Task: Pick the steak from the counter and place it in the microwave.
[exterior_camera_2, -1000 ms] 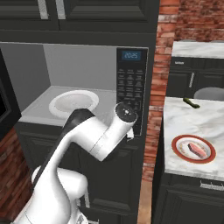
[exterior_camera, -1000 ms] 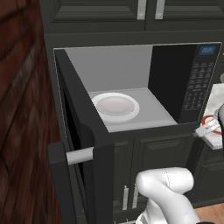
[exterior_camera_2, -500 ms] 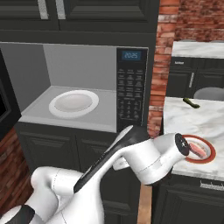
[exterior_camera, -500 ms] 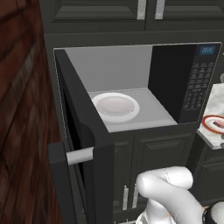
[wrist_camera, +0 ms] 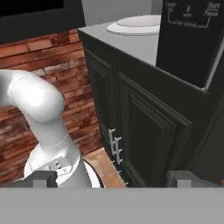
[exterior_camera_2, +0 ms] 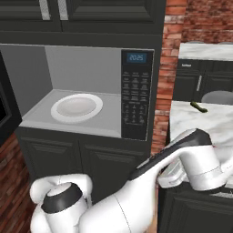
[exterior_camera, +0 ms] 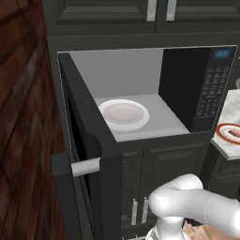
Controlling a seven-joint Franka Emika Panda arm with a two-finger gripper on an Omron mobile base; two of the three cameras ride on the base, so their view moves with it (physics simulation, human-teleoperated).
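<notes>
One steak (exterior_camera: 233, 134) lies on a red-rimmed plate (exterior_camera: 221, 136) on the counter (exterior_camera: 228, 151) beside the open microwave (exterior_camera: 140, 93) — gripper (wrist_camera: 109, 180) fingertips stand well apart, holding nothing.

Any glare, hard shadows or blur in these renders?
Left base view: flat, even light, no glare on the microwave; the steak is small and soft-edged. Right base view: shadowless, sharp keypad. Hand view: close cabinets look stretched, slightly soft.

The microwave (exterior_camera: 197, 89) looks like smooth black plastic with a matt grey inside. The counter (exterior_camera_2: 214, 120) is polished marbled stone, and the wall (wrist_camera: 52, 48) is rough red brick.
</notes>
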